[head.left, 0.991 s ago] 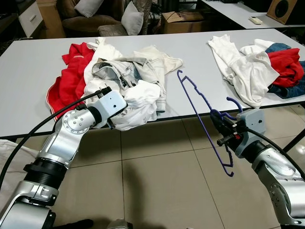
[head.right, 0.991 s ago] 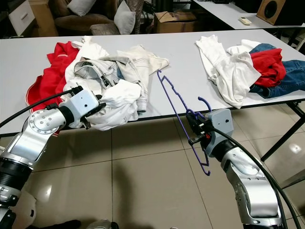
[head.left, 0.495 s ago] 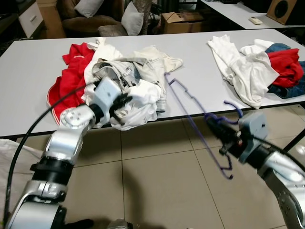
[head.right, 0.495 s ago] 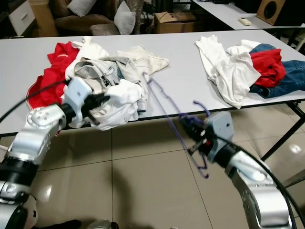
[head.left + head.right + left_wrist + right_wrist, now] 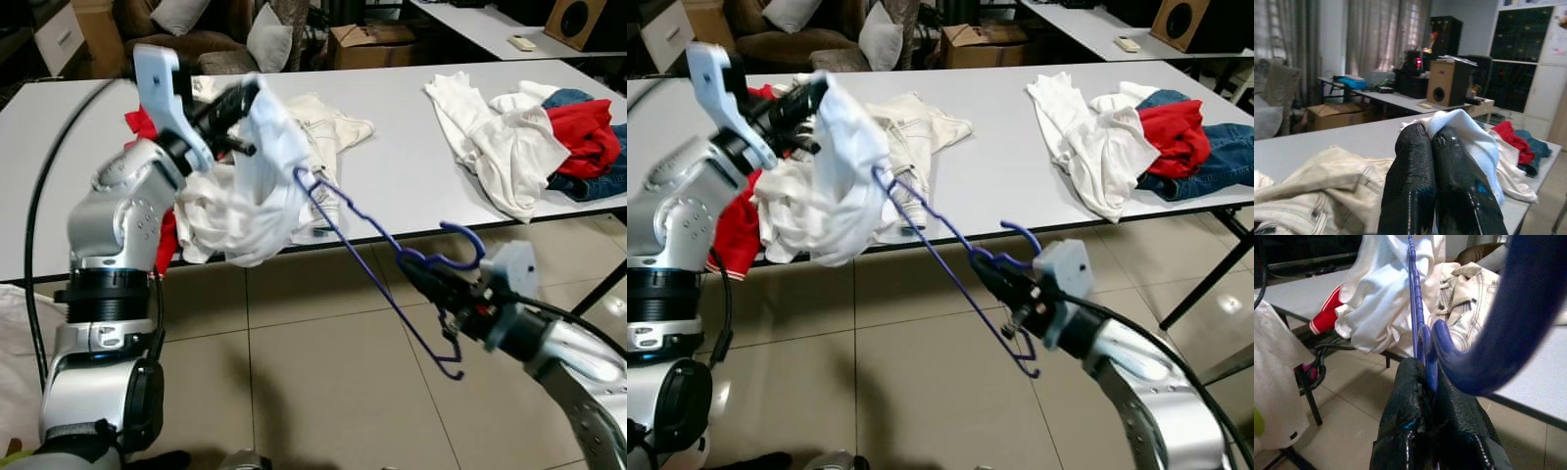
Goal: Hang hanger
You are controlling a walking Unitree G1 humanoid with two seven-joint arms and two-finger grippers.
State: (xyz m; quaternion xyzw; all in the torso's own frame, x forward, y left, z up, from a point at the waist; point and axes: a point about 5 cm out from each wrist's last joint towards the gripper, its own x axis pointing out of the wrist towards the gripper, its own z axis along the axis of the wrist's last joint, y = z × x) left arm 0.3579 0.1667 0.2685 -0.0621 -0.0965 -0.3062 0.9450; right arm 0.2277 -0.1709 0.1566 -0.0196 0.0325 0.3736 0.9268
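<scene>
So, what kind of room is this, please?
Probably an office or workroom used for sorting clothes: long grey tables with heaps of clothes, a cardboard box, a loudspeaker and dark cabinets behind, on a tiled floor.

right pincer (image 5: 1432, 396) clamping blue hanger (image 5: 1418, 318), left pincer white garment (image 5: 1386, 303)

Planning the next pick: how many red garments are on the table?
2: one in the left pile, partly behind the lifted white shirt; one in the right pile. More may be buried.
</scene>
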